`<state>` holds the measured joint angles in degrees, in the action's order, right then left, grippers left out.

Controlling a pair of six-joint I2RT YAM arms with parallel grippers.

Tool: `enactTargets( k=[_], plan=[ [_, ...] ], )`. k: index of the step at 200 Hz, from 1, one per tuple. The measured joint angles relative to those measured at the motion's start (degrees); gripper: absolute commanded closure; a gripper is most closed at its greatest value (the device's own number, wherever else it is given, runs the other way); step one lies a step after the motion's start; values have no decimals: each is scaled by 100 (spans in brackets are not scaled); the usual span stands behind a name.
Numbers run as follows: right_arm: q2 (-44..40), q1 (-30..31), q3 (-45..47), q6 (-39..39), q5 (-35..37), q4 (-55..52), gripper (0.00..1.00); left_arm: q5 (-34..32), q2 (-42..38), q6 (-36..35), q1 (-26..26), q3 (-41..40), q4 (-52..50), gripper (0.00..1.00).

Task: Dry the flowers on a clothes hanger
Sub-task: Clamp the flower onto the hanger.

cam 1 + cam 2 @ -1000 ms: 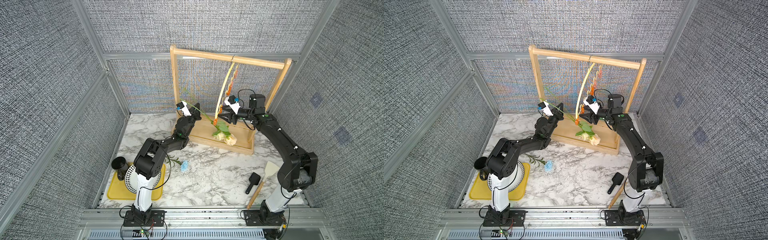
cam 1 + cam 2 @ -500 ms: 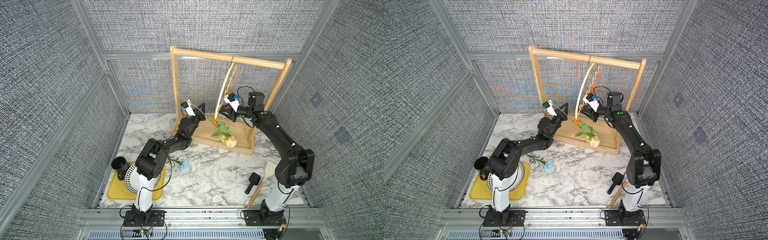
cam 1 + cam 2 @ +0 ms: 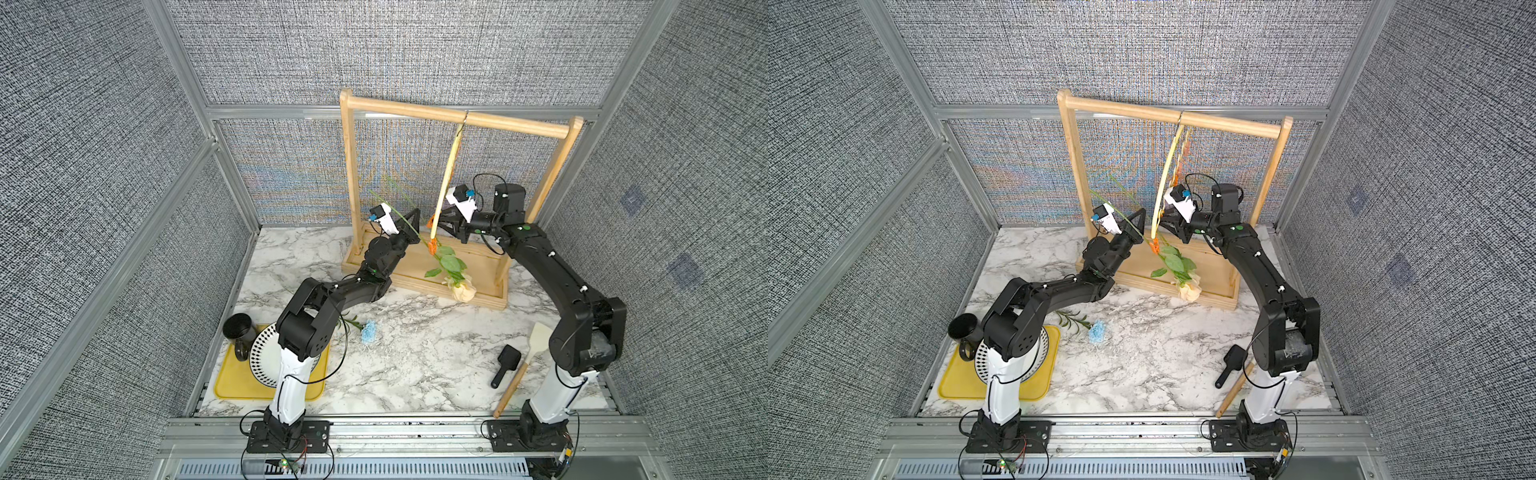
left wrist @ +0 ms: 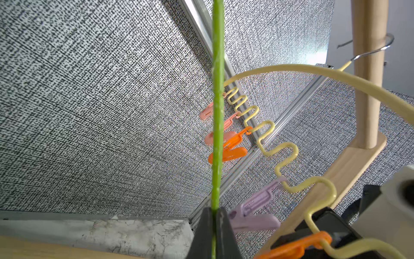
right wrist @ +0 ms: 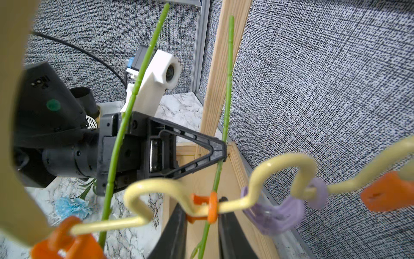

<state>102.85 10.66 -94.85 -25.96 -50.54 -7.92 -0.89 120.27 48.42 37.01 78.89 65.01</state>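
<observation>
At the far rack (image 3: 415, 109), the left fingers (image 4: 202, 233) clench a green stem (image 4: 217, 112) while the right fingers (image 5: 174, 231) pinch the hanger's (image 3: 448, 178) orange clip (image 5: 208, 208) at it. Another stem (image 5: 125, 125) beside looks already clipped; the blue bloom (image 3: 368, 332) waits on the tabletop (image 3: 415, 353).

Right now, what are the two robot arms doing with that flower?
They are hanging flowers up to dry. The left gripper holds a long green stem up at the yellow hanger. The right gripper pinches an orange clip where the stem crosses. The rose dangles head down. A blue flower lies on the table.
</observation>
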Motion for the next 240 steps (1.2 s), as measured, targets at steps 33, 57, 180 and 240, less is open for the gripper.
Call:
enactTargets(
  k=[33,57,180,240],
  plan=[
    [0,20,0,68,31,105,74,-4,-17,31,-9,-61,2,98],
    [0,24,9,98,42,149,74,-4,-17,133,-7,-114,46,98],
    [63,37,79,-35,90,210,74,514,120,240,-9,107,251,98],
    [55,37,79,-35,149,216,74,623,186,262,-9,190,254,98]
  ],
)
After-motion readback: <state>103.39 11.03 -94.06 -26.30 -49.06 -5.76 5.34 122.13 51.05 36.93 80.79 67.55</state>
